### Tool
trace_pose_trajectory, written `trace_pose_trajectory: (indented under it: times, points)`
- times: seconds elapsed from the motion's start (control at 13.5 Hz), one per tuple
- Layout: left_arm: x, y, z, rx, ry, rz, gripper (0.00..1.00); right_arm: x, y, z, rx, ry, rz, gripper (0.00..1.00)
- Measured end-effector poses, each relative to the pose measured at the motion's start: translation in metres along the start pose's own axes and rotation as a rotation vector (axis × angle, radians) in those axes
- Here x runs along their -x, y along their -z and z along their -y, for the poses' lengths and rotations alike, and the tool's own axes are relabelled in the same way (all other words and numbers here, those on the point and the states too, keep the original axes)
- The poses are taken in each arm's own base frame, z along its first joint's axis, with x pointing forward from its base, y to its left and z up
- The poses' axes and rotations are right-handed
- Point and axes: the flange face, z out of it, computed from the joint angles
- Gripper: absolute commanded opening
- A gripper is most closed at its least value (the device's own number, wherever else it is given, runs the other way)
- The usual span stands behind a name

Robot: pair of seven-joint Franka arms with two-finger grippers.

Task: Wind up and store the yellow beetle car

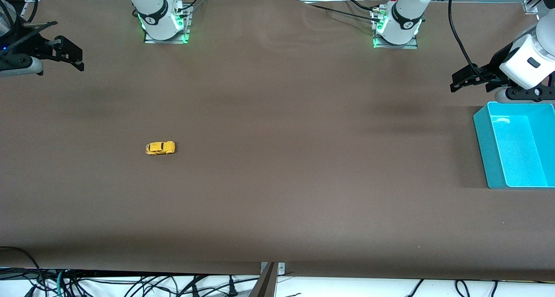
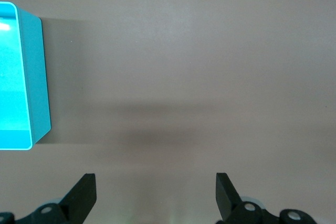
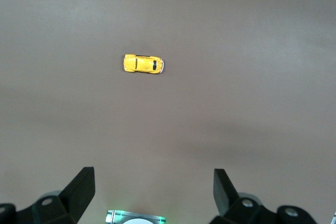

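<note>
Yellow beetle car (image 1: 160, 148) on the brown table (image 1: 277, 180), toward the right arm's end, well apart from both grippers. Right gripper (image 3: 153, 192) high over bare table, jaws wide, empty. Left gripper (image 2: 156, 195) beside turquoise bin (image 1: 494, 154), jaws wide, empty.

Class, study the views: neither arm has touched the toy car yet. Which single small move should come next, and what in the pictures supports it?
Probably the right gripper should descend toward the yellow beetle car, fingers open. The car sits alone on the table toward the right arm's end, in the right wrist view. The left gripper waits open by the blue bin.
</note>
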Motion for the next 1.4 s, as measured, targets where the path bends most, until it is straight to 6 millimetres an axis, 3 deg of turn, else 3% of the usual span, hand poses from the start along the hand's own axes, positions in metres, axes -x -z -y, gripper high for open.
trace_pose_trajectory:
  times: [0.59, 1.03, 1.4]
  points:
    - [0.001, 0.006, -0.002, 0.0, -0.004, -0.002, 1.0, 0.0, 0.002, 0.001, 0.001, 0.002, -0.013, 1.0]
    - [0.002, 0.006, -0.004, -0.001, -0.008, 0.0, 1.0, -0.016, -0.037, 0.008, -0.055, -0.006, -0.054, 1.0]
    - [0.001, 0.005, -0.002, -0.001, -0.005, 0.003, 1.0, -0.016, -0.042, 0.008, -0.058, -0.008, -0.044, 1.0]
